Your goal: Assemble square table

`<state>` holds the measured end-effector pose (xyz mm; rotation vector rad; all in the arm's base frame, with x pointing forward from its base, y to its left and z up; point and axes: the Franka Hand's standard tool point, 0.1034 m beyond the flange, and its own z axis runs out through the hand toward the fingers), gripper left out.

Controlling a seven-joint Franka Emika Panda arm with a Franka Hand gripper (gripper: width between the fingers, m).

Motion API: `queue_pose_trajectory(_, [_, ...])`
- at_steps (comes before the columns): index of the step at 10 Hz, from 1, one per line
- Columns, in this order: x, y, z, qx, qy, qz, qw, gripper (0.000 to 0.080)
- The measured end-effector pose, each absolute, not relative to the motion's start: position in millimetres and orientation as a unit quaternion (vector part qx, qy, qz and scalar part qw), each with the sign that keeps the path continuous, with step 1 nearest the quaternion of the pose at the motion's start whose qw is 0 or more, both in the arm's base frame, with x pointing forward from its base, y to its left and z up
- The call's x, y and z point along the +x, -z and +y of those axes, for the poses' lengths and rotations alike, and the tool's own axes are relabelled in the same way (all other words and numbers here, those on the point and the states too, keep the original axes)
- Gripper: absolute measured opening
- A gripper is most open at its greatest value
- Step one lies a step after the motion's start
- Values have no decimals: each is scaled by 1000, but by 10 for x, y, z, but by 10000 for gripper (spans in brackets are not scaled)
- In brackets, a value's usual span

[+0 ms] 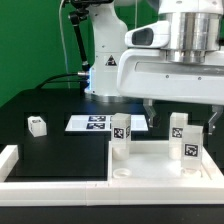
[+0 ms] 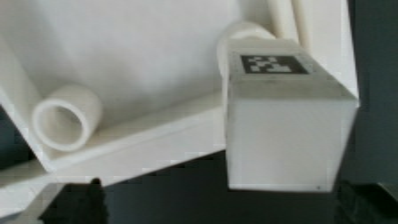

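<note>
A white rail (image 1: 50, 188) runs along the counter's (image 1: 60, 150) front edge. The panel (image 1: 150, 172) lies just behind it, toward the exterior view's right. On the panel a left leg (image 1: 120, 131) and two right legs (image 1: 181, 138) stand upright. A loose leg (image 1: 37, 125) sits well apart on the exterior view's left. The claw (image 1: 180, 111) hangs spread wide over the right legs, gripping nothing.

Panel (image 1: 150, 172): we see plain white.
Legs (image 1: 121, 131) (image 1: 181, 137) on the panel: white, each with a black-and-white patterned tag.
Loose leg (image 1: 37, 125) beside the panel: white, we make out a dark tag.
Marker board (image 1: 90, 123) behind the panel: white, black tags.
Tabletop (image 1: 60, 150): black.
Backdrop (image 1: 30, 40): green.
</note>
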<state>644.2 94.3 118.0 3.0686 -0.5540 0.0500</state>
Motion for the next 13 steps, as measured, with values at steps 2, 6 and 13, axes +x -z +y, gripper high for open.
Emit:
queue_pose_trajectory(2, [6485, -1237, 1019, 981, -11, -195, 5, 649])
queue_pose_trajectory(6, [6527, -1218, 1082, 980, -30, -197, 2, 649])
queue_pose_trajectory(13, [6431, -951, 1073, 982, -38, -185, -33, 649])
